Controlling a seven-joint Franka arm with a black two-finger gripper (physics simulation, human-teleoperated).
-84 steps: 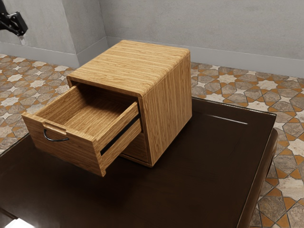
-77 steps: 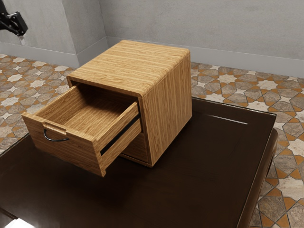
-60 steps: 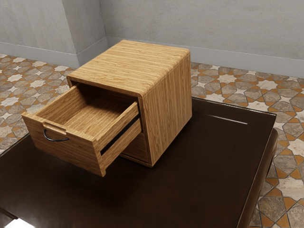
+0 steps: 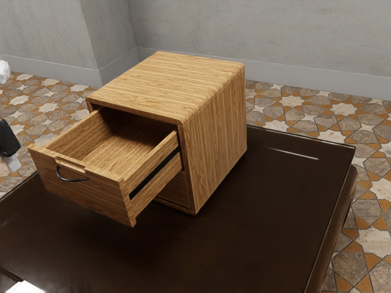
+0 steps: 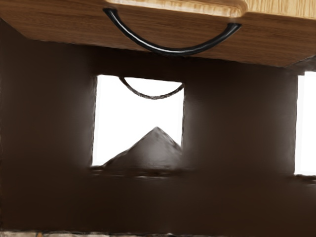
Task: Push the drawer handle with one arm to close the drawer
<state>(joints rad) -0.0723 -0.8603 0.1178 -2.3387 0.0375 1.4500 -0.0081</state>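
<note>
Wood-grained drawer (image 4: 91, 198) juts open, curved black handle (image 5: 173, 51) glossy; gripper (image 4: 9, 141) wide or narrow, I cannot tell.

Gripper (image 4: 13, 162): black body, pale tip; at nine o'clock in the exterior view, tip directed between five and six o'clock | Arm (image 4: 3, 72): white, rounded portion above the gripper, nearer ten o'clock | Both partly cropped by the exterior view's edge.
</note>
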